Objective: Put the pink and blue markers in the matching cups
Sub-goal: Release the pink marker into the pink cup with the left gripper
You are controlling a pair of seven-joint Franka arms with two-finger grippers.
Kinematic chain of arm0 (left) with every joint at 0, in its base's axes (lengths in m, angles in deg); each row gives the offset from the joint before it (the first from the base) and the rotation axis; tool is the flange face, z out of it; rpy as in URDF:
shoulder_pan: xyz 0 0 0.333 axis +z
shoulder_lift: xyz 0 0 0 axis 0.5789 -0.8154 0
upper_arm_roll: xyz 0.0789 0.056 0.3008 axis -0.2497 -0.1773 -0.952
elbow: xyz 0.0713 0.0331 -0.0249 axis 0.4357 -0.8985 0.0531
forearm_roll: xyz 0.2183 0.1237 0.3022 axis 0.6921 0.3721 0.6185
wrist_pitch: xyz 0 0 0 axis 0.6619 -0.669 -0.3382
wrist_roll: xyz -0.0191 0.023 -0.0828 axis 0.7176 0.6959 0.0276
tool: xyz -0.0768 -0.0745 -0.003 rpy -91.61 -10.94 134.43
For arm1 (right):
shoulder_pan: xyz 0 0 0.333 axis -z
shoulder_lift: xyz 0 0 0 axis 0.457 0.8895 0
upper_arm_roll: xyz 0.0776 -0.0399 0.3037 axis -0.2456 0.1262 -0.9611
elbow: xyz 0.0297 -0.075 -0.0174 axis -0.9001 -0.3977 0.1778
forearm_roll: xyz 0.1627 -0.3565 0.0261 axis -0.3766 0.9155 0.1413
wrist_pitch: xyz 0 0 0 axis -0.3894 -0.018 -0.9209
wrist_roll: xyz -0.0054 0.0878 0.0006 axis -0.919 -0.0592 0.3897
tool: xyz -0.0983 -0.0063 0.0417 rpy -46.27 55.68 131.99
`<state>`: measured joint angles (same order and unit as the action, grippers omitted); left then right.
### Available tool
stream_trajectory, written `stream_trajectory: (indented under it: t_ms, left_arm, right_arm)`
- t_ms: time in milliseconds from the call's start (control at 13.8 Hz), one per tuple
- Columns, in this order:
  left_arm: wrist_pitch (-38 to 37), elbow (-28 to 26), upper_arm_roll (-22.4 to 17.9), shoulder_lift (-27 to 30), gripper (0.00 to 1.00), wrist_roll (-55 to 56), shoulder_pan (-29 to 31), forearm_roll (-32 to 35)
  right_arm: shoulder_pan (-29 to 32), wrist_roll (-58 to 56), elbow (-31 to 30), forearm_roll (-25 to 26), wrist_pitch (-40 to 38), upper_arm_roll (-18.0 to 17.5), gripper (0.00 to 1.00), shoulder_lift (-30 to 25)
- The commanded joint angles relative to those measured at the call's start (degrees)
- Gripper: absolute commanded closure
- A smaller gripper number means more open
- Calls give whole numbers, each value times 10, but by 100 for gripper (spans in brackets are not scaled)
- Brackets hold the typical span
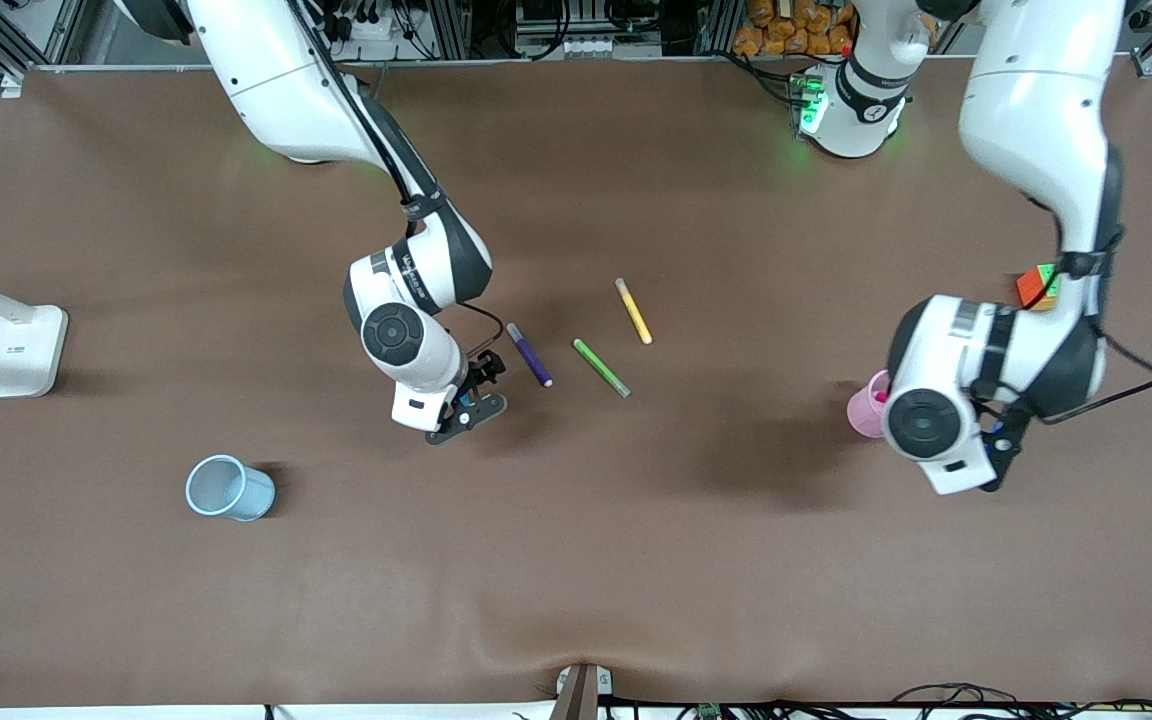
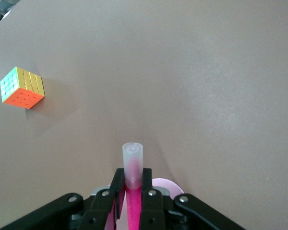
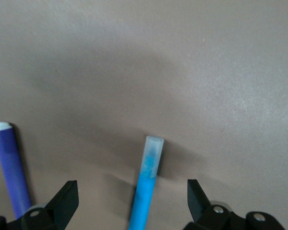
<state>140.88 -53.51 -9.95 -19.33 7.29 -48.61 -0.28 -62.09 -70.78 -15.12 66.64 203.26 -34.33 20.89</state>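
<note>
My left gripper (image 2: 133,186) is shut on the pink marker (image 2: 133,163), which stands upright with its pale cap above the fingers. The pink cup's rim (image 2: 166,184) shows just past the fingers. In the front view the pink cup (image 1: 868,407) stands beside the left hand, which hides the fingers. My right gripper (image 1: 466,410) is open and low over the table, with the blue marker (image 3: 146,189) lying between its fingers (image 3: 67,191), untouched. The blue cup (image 1: 229,488) stands toward the right arm's end, nearer the front camera.
A purple marker (image 1: 529,354) lies close beside the right gripper and also shows in the right wrist view (image 3: 12,170). A green marker (image 1: 601,367) and a yellow marker (image 1: 633,310) lie mid-table. A colour cube (image 1: 1036,287) and a white lamp base (image 1: 21,350) stand at the ends.
</note>
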Motion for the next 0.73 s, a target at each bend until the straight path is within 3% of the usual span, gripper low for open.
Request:
stream_trajectory:
  t_ms: [0, 73, 145, 218, 363, 653]
  left_arm:
    - [-1, 0, -2, -1, 100, 29, -21, 22]
    - [-3, 2, -2, 0, 100, 24, -20, 22]
    - [-5, 1, -2, 1, 82, 19, -18, 22]
    - [-8, 2, -2, 2, 47, 13, -17, 22]
    - [-8, 3, -2, 7, 0, -13, -16, 22]
    - [-33, 13, -2, 30, 0, -78, -14, 15]
  right_arm:
    - [8, 0, -15, 0, 23, -5, 0, -5]
    - [5, 22, -12, -1, 27, -5, 0, -4]
    - [4, 51, -8, 0, 28, -5, 0, -1]
    - [4, 64, -5, 0, 36, -5, 0, 1]
    - [10, 63, -5, 0, 53, -5, 0, 4]
    - [10, 58, -8, 0, 71, -6, 0, 15]
